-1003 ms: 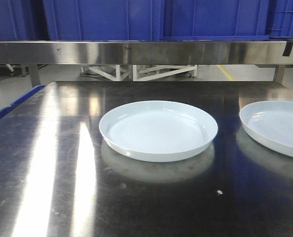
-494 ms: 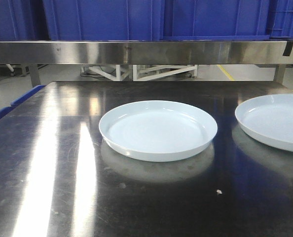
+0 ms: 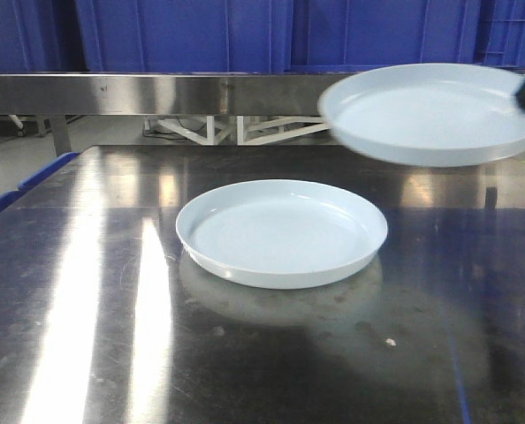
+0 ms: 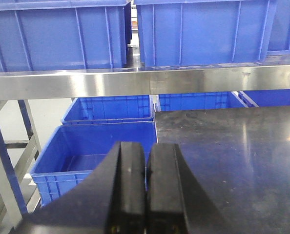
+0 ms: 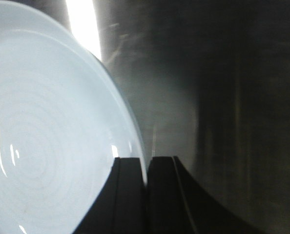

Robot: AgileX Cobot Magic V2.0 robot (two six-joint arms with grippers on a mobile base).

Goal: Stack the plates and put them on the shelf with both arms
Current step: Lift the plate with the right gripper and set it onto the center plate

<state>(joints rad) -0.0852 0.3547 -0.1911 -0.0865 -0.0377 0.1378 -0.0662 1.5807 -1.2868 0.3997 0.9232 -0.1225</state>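
Observation:
One white plate (image 3: 282, 231) lies flat in the middle of the dark steel tabletop (image 3: 112, 291). The other plate (image 3: 435, 113) hangs in the air at the upper right, level with the shelf's front rail (image 3: 156, 93). My right gripper (image 5: 146, 163) is shut on that plate's rim (image 5: 47, 146); in the front view only a dark bit of it shows at the right edge. My left gripper (image 4: 146, 146) is shut with nothing in it, off the table's left edge and facing the shelf rail (image 4: 135, 83).
Large blue crates (image 3: 183, 35) fill the shelf tier above the rail. More blue crates (image 4: 96, 146) sit low beside the table's left edge (image 4: 155, 126). A small white speck (image 3: 390, 342) lies on the tabletop near the front.
The right-hand plate has left the tabletop, rising and shifting left in my right gripper. The middle plate has stayed where it was.

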